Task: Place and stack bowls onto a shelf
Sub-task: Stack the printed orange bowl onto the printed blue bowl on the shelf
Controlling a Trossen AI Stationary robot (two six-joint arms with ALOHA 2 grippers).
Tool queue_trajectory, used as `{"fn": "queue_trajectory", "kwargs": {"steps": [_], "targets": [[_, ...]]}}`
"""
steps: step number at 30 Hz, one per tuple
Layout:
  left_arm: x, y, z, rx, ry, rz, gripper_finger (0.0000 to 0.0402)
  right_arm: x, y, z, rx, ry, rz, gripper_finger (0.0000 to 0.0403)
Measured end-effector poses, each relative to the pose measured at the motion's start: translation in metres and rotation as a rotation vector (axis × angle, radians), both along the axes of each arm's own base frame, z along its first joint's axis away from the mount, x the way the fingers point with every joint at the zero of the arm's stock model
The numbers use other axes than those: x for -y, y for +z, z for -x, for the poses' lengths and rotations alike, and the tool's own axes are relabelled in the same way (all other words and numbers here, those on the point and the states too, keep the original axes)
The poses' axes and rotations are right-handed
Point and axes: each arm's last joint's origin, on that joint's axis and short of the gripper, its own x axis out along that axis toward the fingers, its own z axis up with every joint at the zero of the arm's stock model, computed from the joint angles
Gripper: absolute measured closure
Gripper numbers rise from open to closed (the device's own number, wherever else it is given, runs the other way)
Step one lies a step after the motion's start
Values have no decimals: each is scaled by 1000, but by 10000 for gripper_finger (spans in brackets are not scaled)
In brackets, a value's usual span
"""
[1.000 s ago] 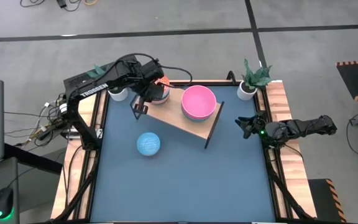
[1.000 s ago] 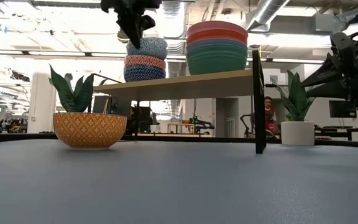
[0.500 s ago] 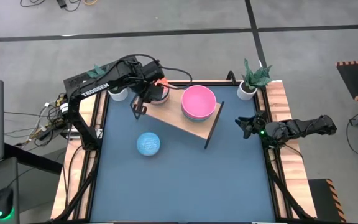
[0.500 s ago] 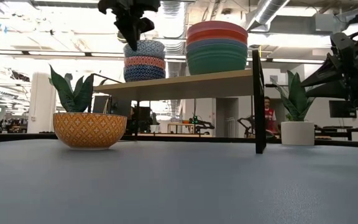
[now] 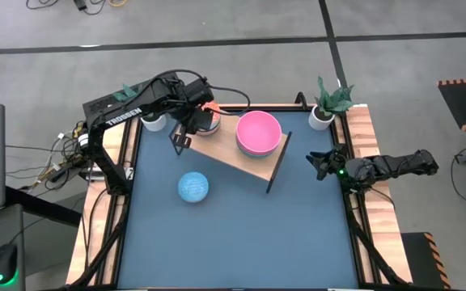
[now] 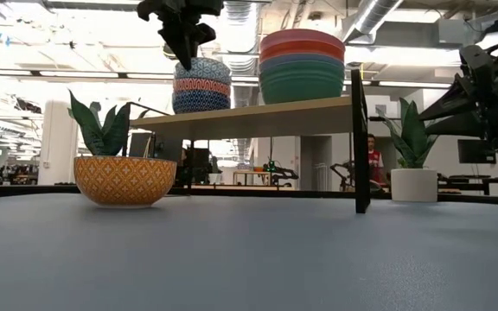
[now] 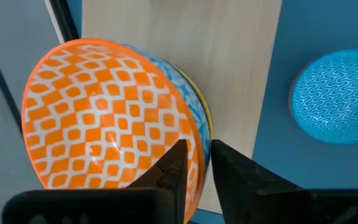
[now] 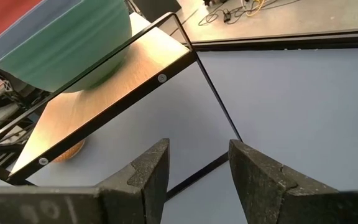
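Observation:
The wooden shelf (image 5: 241, 158) stands slantwise at the far side of the blue table. A stack of large bowls (image 5: 258, 132), pink on top and green at the bottom (image 6: 301, 67), rests on its right end. A stack of small patterned bowls (image 6: 201, 86) sits on its left end. My left gripper (image 7: 197, 165) comes down on that stack's top bowl (image 7: 104, 124), orange-chequered inside, and is starting to open. One more small bowl (image 5: 192, 187), light blue inside and yellow outside (image 6: 124, 180), rests on the table. My right gripper (image 8: 197, 168) waits open near the table's right edge (image 5: 318, 164). My left gripper is letting go of the top bowl's rim (image 7: 199, 140), one finger (image 7: 176, 163) inside the bowl and the other (image 7: 224, 163) outside. The fingers come from above, pointing down (image 6: 187, 52). The bowl sits upright, nested in the small bowls below it on the shelf.
Two white pots with green plants stand at the far corners (image 5: 330, 101) (image 6: 102, 130). Wooden rails run along the table's left and right sides (image 5: 361, 137). The near half of the blue table (image 5: 241, 234) holds nothing but the light blue bowl.
My left gripper has moved a little down and toward the left in the low view, still on the rim. The top small bowl has sunk slightly deeper into the stack on the shelf.

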Motion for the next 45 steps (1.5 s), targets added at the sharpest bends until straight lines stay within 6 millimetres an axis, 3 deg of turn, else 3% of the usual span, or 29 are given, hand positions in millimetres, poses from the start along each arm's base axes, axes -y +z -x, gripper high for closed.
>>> {"fn": "queue_trajectory", "kwargs": {"steps": [9,19,29,35,39,45], "targets": [[-2,2,2,-25,39,-61,321,0,0,0,0,1,0,212],[0,17,3,53,73,-48,319,0,0,0,-2,1,2,212],[1,17,5,31,106,-50,319,0,0,0,-1,1,1,212],[2,33,10,104,175,-56,319,0,0,0,-4,3,5,212],[-7,38,12,153,231,-59,319,0,0,0,-4,3,5,212],[-40,42,21,262,368,-37,347,0,0,0,-5,3,5,212]]}}
